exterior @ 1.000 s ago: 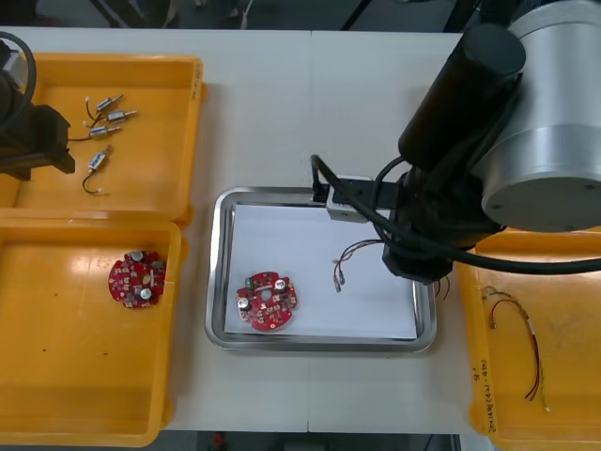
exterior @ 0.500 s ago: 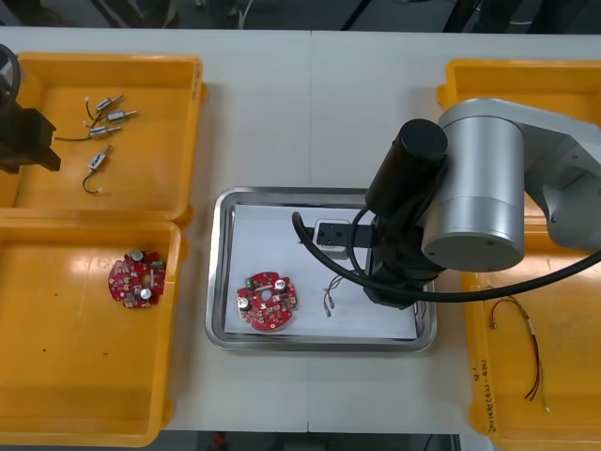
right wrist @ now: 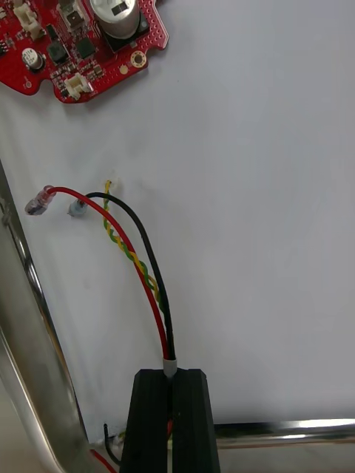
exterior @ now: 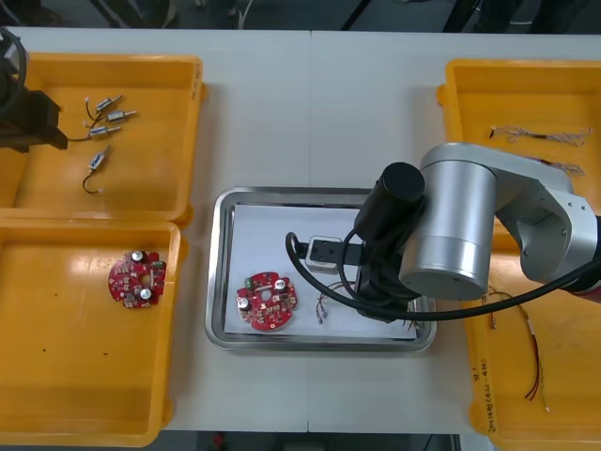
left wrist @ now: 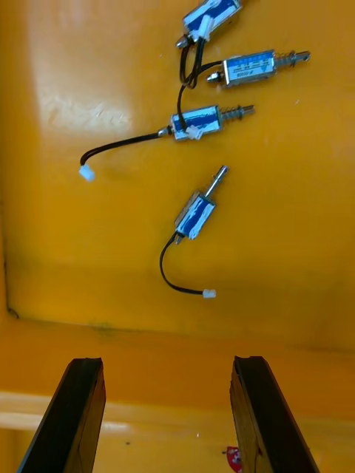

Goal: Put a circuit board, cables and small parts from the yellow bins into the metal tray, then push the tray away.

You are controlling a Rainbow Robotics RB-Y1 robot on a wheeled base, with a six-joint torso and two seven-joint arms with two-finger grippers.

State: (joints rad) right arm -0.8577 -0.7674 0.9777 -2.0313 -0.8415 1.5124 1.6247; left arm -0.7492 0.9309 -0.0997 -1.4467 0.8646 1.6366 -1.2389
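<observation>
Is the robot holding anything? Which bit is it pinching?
Yes. The right tool pinches the cables near one end, their loose ends over the metal tray. The left tool, open over a yellow bin, holds nothing.

Bright, even light from overhead in the front view: the table (exterior: 282, 94) reads flat white, shadows are short and soft beside the yellow bins (exterior: 192, 141), and a duller shadow sits close under the right arm (exterior: 451, 235) on the white inside of the metal tray (exterior: 218, 272). Bright streaks run on the arm's silver housing and along the tray's rim. Left wrist view has a pale glare patch on the bin floor; in the right wrist view the white liner is evenly lit and the cable (right wrist: 154, 273) throws almost no shadow.
</observation>
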